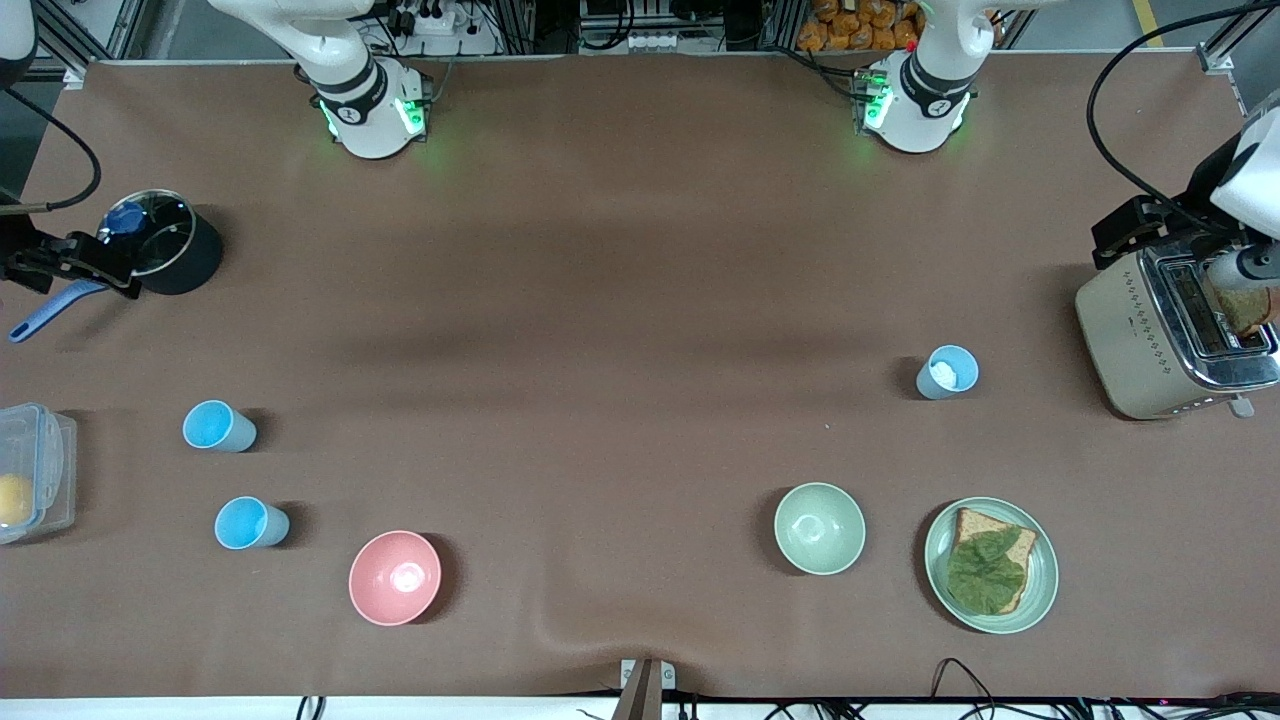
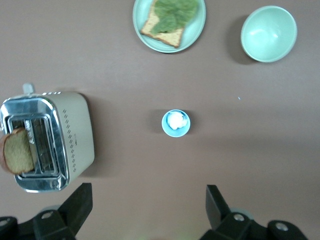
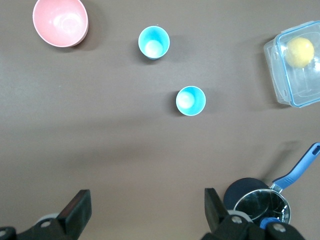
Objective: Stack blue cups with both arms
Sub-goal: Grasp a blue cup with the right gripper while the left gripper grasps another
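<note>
Two bright blue cups (image 1: 220, 427) (image 1: 250, 523) stand upright near the right arm's end, also in the right wrist view (image 3: 190, 100) (image 3: 154, 42). A duller blue cup (image 1: 947, 372) with something white inside stands alone toward the left arm's end, also in the left wrist view (image 2: 175, 123). Both arms are raised high. My left gripper (image 1: 1115, 235) (image 2: 150, 215) is open and empty above the table beside the toaster. My right gripper (image 1: 115, 275) (image 3: 145, 215) is open and empty above the table beside the pot. No cup is touched.
A pink bowl (image 1: 394, 577) stands near the two cups. A pale green bowl (image 1: 819, 528) and a plate (image 1: 1040, 590) with bread and lettuce lie nearer the camera than the lone cup. A toaster (image 1: 1130, 340), a black pot (image 1: 190, 255) and a clear box (image 1: 40, 440) stand at the table ends.
</note>
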`<state>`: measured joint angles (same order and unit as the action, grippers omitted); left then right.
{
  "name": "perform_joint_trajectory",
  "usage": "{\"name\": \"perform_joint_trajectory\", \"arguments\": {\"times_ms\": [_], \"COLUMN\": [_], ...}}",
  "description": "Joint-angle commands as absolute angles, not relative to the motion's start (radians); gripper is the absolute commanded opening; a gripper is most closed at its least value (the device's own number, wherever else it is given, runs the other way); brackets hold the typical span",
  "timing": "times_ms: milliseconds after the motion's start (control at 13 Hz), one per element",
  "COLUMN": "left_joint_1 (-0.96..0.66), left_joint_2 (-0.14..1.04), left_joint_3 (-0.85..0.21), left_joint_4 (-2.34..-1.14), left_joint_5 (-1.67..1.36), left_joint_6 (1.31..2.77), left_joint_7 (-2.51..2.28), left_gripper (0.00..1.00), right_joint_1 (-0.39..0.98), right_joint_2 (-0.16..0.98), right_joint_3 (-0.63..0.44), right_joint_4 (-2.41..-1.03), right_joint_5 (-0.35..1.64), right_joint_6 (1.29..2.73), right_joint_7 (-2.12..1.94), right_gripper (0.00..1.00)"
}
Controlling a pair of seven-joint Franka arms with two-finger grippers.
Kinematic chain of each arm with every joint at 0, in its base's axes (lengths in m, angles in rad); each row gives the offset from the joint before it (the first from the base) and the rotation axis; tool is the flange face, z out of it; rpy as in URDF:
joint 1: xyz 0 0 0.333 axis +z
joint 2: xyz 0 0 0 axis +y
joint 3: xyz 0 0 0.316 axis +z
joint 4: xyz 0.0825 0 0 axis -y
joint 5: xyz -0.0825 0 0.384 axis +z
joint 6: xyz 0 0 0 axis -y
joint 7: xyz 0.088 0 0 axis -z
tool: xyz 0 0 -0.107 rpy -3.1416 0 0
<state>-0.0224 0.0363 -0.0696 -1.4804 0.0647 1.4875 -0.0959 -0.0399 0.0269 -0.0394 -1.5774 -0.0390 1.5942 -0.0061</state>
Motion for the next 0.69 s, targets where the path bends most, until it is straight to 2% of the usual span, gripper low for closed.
{"name": "perform_joint_trajectory", "arguments": {"times_ms": [0,308,462,538,615], "left_joint_1": [-0.023,-0.017,-0.012,0.007,0.026], "left_joint_2": [0.018,0.031,0.047,0.052,0.054], "left_joint_3": [-0.055,-0.045,-0.045,-0.046,-0.045], "left_joint_4": [-1.49,-1.489,-1.505,-1.537,-1.619], "left_joint_5": [0.026,0.032,0.044,0.044,0.046], "left_joint_6": [1.464,1.465,1.482,1.517,1.646], "left_joint_7": [-0.048,-0.054,-0.063,-0.063,-0.063], "left_gripper": [1.0,1.0,1.0,1.0,1.0], "right_joint_1": [-0.069,-0.054,-0.064,-0.083,-0.098], "right_joint_2": [-0.006,0.003,0.069,0.104,0.165], "right_joint_3": [-0.017,-0.028,-0.029,-0.031,-0.031], "right_joint_4": [-1.575,-1.578,-1.598,-1.608,-1.6], "right_joint_5": [-0.008,0.003,0.002,0.003,0.002], "right_joint_6": [1.578,1.554,1.504,1.503,1.522], "right_joint_7": [0.005,-0.003,0.011,0.0,-0.005], "right_gripper": [1.0,1.0,1.0,1.0,1.0]}}
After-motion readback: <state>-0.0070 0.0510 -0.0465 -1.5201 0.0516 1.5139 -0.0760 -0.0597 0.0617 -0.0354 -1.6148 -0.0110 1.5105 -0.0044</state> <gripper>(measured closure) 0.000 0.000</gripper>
